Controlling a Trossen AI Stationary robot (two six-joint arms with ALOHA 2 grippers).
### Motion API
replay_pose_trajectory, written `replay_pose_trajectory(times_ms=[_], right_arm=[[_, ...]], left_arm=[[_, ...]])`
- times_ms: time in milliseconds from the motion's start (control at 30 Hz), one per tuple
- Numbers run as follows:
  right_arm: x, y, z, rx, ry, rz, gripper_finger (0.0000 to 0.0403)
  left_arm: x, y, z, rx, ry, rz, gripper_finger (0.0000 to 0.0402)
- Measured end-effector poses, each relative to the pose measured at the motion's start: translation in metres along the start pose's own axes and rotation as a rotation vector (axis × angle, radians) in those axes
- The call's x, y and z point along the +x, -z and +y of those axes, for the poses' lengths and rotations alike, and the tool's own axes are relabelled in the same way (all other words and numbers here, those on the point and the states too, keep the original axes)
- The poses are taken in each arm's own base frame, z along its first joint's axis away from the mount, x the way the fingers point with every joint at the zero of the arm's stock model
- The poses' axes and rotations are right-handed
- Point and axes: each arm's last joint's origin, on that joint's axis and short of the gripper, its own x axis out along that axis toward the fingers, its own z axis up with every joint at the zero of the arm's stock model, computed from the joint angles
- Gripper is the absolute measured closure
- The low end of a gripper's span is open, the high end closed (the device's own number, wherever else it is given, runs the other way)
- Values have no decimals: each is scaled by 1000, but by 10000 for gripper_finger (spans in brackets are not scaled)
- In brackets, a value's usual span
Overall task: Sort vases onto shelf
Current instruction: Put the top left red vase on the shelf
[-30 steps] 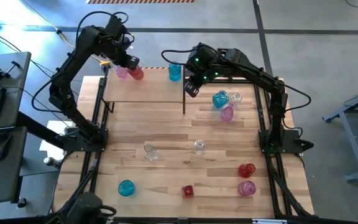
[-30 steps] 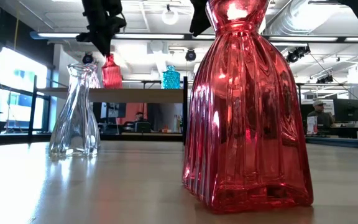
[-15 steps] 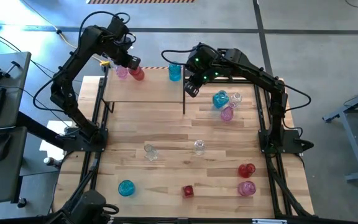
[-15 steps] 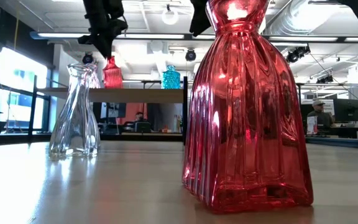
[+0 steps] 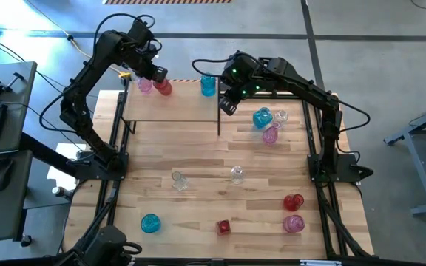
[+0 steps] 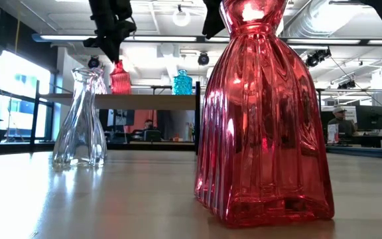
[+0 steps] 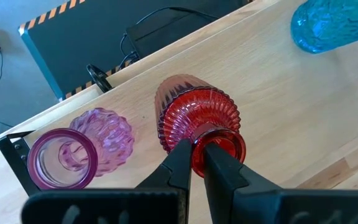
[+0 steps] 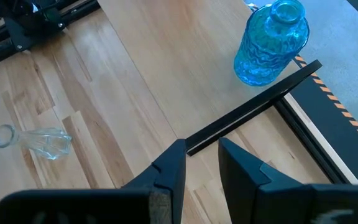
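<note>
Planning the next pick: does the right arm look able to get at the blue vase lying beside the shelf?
Probably yes: the right claw is empty, close to that blue vase, nothing between; a pink vase crowds it.

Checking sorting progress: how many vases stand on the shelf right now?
3: a pink vase at the left end, a red vase beside it under the left pincer, a blue vase near the shelf's right end.

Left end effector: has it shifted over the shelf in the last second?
No. The left end effector holds the same spot, shut on the red vase beside the pink vase on the shelf.
</note>
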Motion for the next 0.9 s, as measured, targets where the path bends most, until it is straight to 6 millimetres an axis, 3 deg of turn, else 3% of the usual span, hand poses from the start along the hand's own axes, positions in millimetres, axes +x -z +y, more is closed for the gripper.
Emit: replay_pose_trajectory(times_ms=[900], right_arm=[[0,0,0,0,0,0,327]], left_arm=[[0,-1,0,49,-7,-8,387]])
